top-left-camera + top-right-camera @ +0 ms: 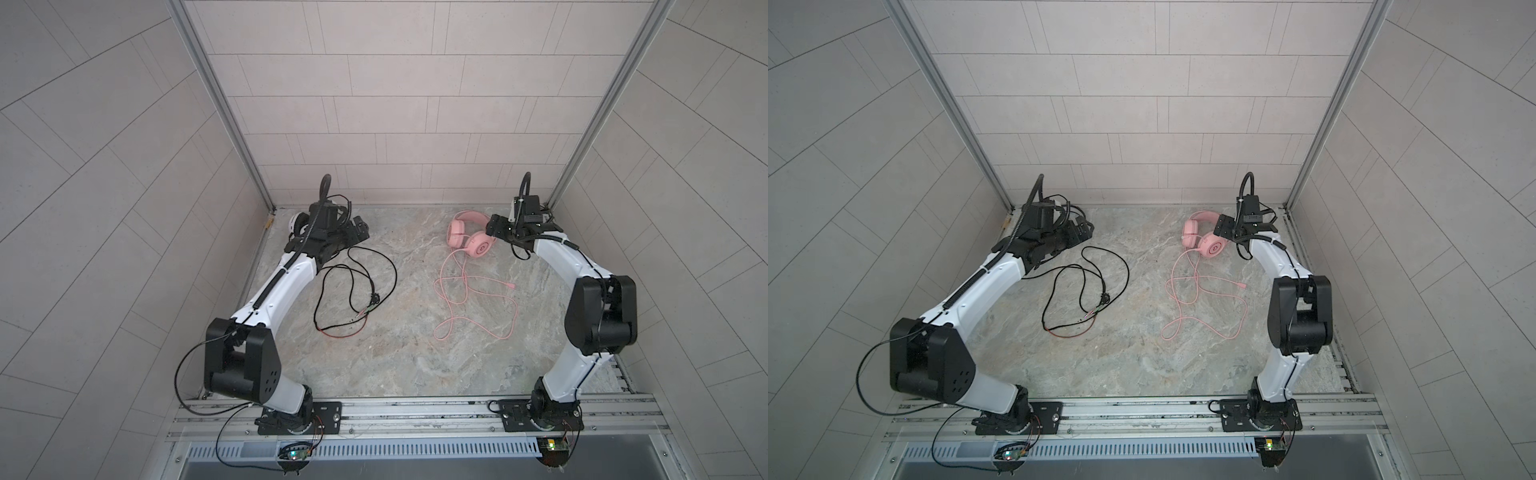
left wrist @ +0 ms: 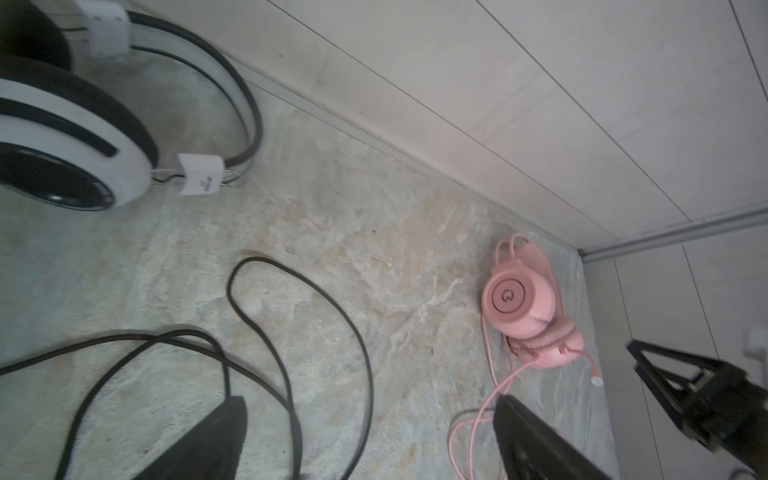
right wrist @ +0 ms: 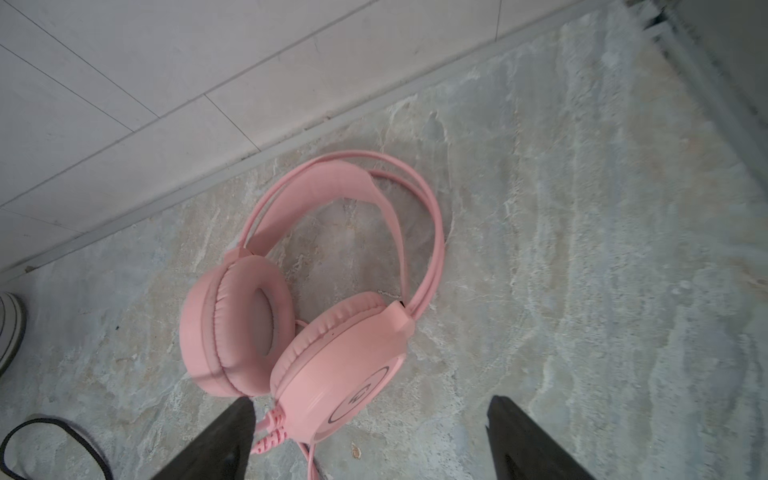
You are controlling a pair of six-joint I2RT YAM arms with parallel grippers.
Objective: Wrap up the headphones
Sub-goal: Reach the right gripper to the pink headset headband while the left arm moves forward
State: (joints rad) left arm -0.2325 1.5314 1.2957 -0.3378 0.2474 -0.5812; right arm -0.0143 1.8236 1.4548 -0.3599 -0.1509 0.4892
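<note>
**While both pincers gape empty, each headset sits by its own arm**

Since the right pincer (image 3: pixel 370 403) stands wide open and grips nothing, what matters is what lies before its tips. That is the pink headset (image 3: pixel 340 365), its near cup almost between the jaws. The pink cable (image 3: pixel 270 436) roots just beside one finger (image 3: pixel 220 440). From that cup the band (image 3: pixel 332 183) arcs away toward the back wall, so the long axis runs outward from the pincer. In both top views the cable trails loose toward the front of the surface (image 1: pixel 415 357).

The left pincer (image 2: pixel 370 400) is likewise spread and empty. The white-and-black headset (image 2: pixel 75 137) lies off to one side of it, near the back left corner, not between the jaws. Loops of black cable (image 2: pixel 229 286) lie just ahead of the tips.

By this layout the right arm is nearer the pink set and the left arm nearer the other. Neither cord is wrapped yet.
</note>
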